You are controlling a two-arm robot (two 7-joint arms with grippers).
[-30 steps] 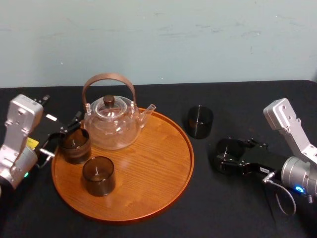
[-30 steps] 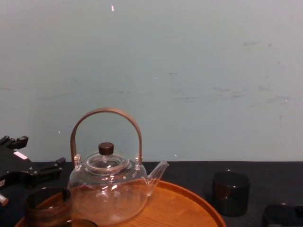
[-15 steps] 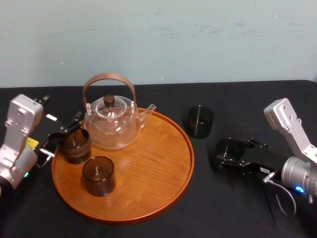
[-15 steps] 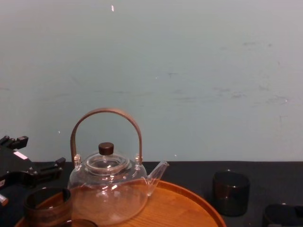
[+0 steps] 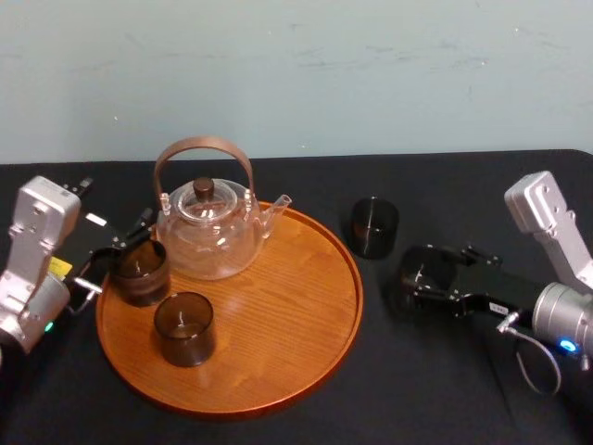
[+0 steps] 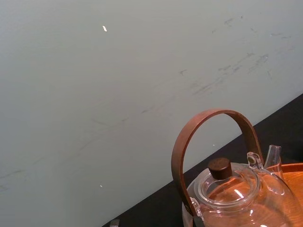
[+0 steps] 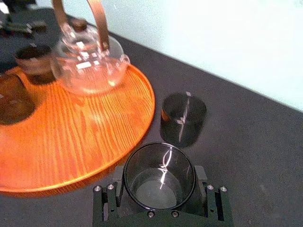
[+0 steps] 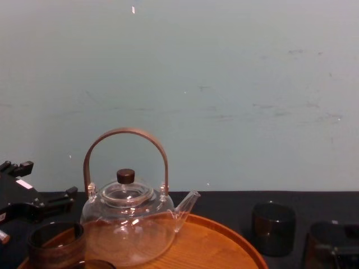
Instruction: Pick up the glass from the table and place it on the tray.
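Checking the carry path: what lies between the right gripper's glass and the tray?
Head view: bare table between glass in right gripper and tray; left gripper rests by tray's left.

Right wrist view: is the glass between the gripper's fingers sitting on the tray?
No, the glass in the right gripper is off the tray, over the black table beside its rim.
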